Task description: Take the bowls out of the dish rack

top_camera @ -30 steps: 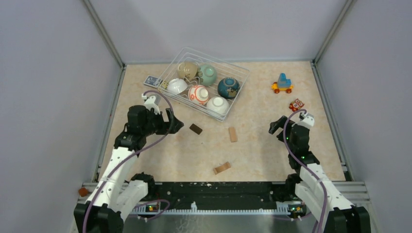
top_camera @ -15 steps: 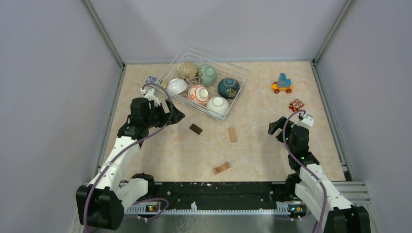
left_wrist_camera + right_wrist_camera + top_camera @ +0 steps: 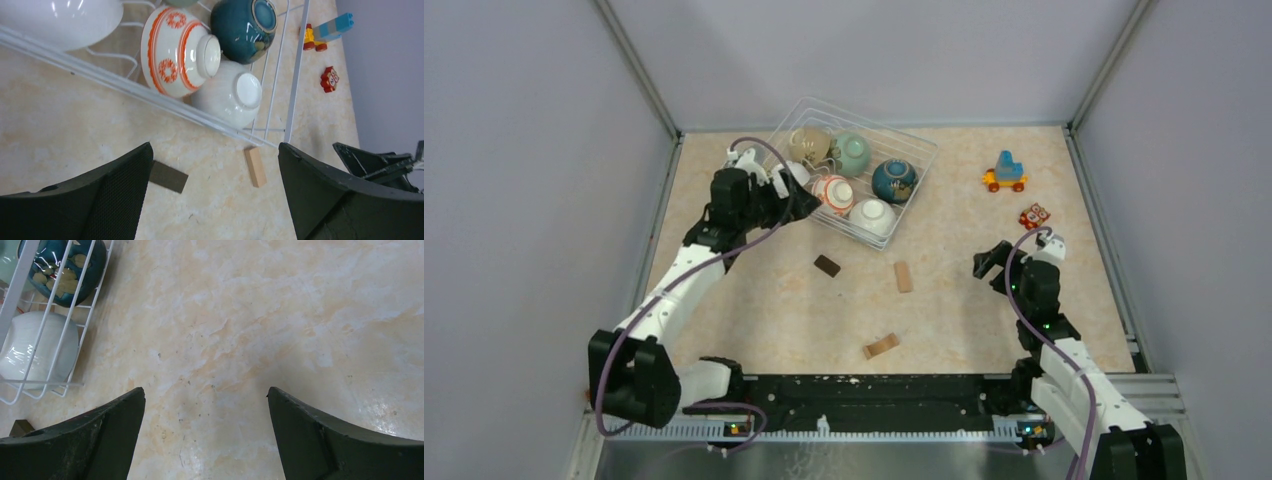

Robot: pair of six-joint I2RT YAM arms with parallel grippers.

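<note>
Right pincer [image 3: 987, 258] is found apart, idle, at mid-right. Left pincer [image 3: 786, 200] is held apart beside the dish rack [image 3: 874, 124], upper centre, where all six bowls [image 3: 893, 180] are lodged. One bowl wall should be straddled squarely before closure.

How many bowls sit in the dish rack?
6, all in the dish rack: beige bowl and mint bowl back, blue bowl right, patterned bowl middle, white bowl front, second white bowl partly behind left gripper.
</note>
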